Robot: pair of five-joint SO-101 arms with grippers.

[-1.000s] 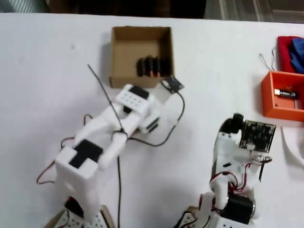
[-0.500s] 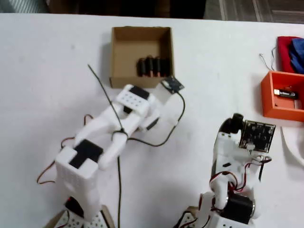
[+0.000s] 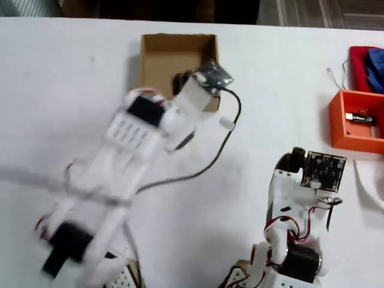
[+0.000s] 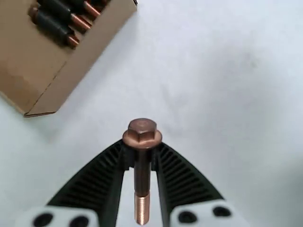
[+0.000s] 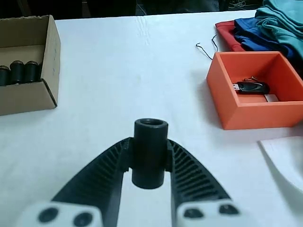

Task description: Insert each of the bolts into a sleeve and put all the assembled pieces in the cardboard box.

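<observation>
1. Left claw (image 4: pixel 142 151): closed on a bolt (image 4: pixel 142 175), with the ribbed black fingers (image 4: pixel 102 175) pressing its shank from both sides.
2. Bolt: copper-coloured, with a hexagonal flanged head. The head sticks out past the fingertips and the threaded end points back toward the wrist. It is held over bare table (image 4: pixel 227 71), outside the cardboard box (image 4: pixel 71 71) and near one of its corners.
3. Right claw (image 5: pixel 149 146): closed on a sleeve (image 5: pixel 150 153), gripped at mid-height between the two fingers.
4. Sleeve: a short black cylinder held upright with its open bore facing up. It sits over bare table, with the cardboard box (image 5: pixel 28 97) to one side and an orange tray (image 5: pixel 255 113) to the other, well apart from both.
5. Cardboard box (image 3: pixel 157 45): open-topped, standing on the far middle of the table (image 3: pixel 288 78).
6. Assembled pieces (image 3: pixel 183 81): black sleeves with copper bolts through them, lying side by side against one wall inside the box. They also appear in the left wrist view (image 4: pixel 59 21) and the right wrist view (image 5: pixel 18 71). The exact count cannot be told.
7. Left arm (image 3: pixel 129 135): white, stretching from the near left edge toward the box, with its wrist over the box's near right corner.
8. Right arm (image 3: pixel 294 204): white, folded up at the near right of the table.
9. Orange tray (image 3: pixel 345 129): at the right edge of the table, holding a black memory stick (image 3: pixel 362 118).
10. Cloth (image 3: pixel 366 66): red and blue fabric, just behind the tray.
</observation>
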